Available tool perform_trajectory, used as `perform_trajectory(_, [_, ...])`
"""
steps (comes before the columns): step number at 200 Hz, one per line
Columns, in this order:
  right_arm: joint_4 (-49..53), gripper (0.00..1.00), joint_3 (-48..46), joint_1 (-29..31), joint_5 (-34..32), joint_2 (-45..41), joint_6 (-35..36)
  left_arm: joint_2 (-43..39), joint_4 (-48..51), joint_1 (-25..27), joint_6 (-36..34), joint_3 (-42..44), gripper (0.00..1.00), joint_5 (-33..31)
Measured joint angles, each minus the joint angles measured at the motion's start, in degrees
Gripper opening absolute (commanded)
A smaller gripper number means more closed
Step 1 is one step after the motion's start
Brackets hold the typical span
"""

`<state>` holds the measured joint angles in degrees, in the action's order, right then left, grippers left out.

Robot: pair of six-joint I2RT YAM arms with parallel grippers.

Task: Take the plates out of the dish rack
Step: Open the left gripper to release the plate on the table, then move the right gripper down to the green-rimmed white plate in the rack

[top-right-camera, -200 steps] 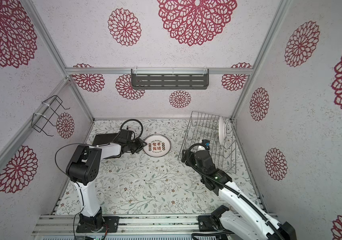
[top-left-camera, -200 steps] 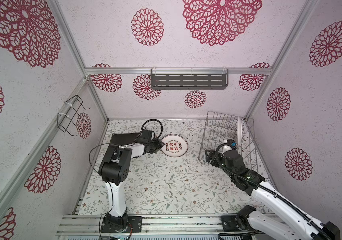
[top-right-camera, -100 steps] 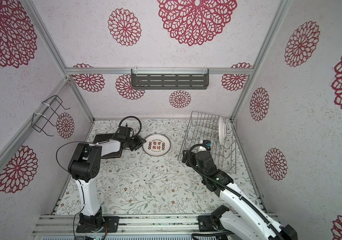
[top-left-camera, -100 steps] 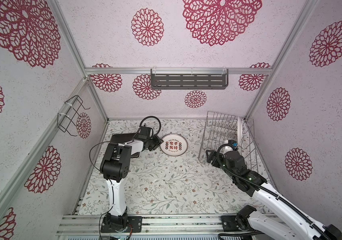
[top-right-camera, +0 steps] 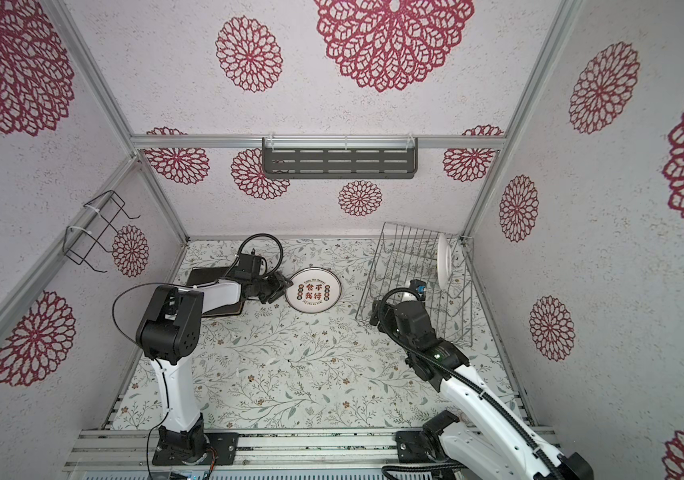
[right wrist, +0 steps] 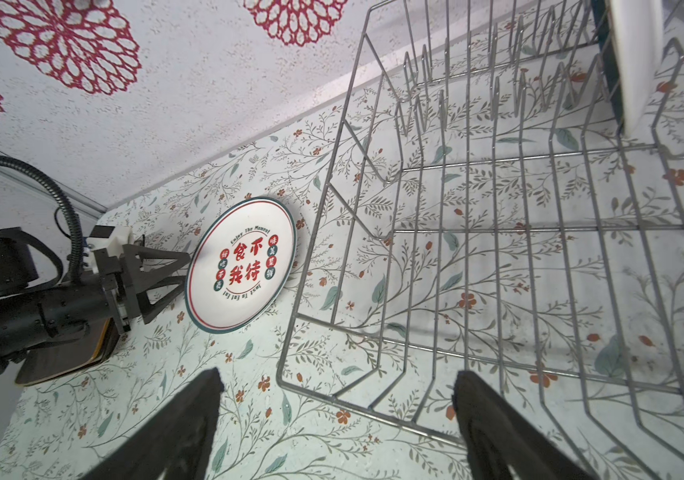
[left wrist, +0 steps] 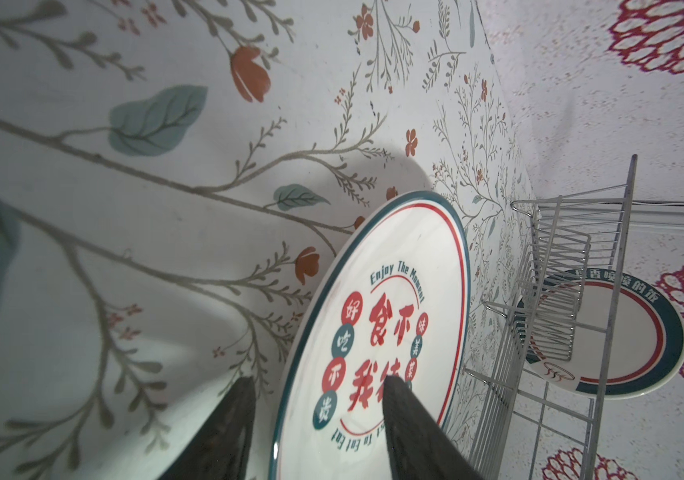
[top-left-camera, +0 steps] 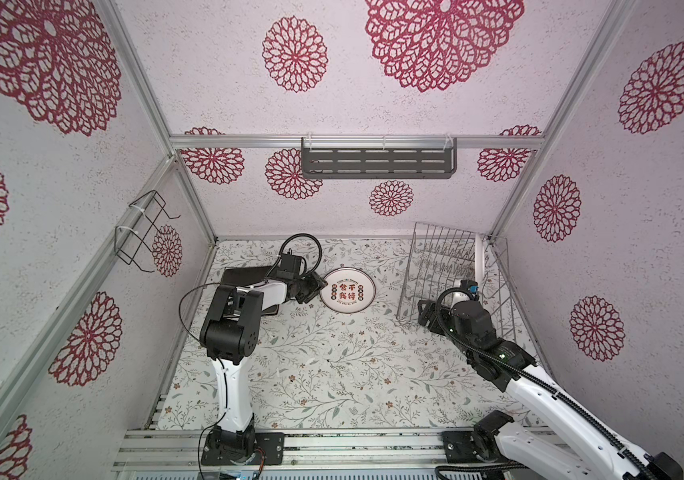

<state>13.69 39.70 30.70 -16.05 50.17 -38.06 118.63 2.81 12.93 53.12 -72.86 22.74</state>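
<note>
Got the red-character plate [top-left-camera: 347, 290] lying flat on the table [top-left-camera: 332, 365], rim at the left jaws' tips, spread, not pinching it. Teal-rimmed plate [top-right-camera: 443, 259] upright in the dish rack [top-left-camera: 444, 270], well beyond the right jaws, gaping wide, empty, by the rack's near corner.

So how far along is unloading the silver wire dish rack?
Done: the round white red-lettered plate and a dark square plate lie on the table. In hand: nothing; left gripper and right gripper are open. Left: one teal-rimmed round plate stands in the silver wire rack.
</note>
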Motion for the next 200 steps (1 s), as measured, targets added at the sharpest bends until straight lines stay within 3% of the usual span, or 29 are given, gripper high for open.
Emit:
perform_trajectory(30, [3.08,0.94,1.20,-1.81,-3.06,0.83,2.73,-1.27,0.11,-0.07,-0.07,1.77,0.56,-2.03])
perform_trajectory(82, [5.95,0.89,8.31,-3.93,-13.31,5.18,10.67,-8.22,0.85,-0.07,-0.24,5.38,0.58,-4.15])
perform_trajectory(106, [5.88,0.79,12.11,-6.14,-17.97,11.30,14.71,-10.45,0.22,0.07,-0.17,6.16,0.59,-4.07])
perform_trajectory(176, [4.48,0.75,21.22,-11.34,-26.25,30.67,21.70,-12.04,-0.39,1.14,0.52,8.87,0.61,-3.74])
perform_trajectory(200, [2.45,0.67,23.61,-12.41,-28.89,35.52,24.57,-12.81,-1.18,1.86,1.05,10.25,0.62,-3.61])
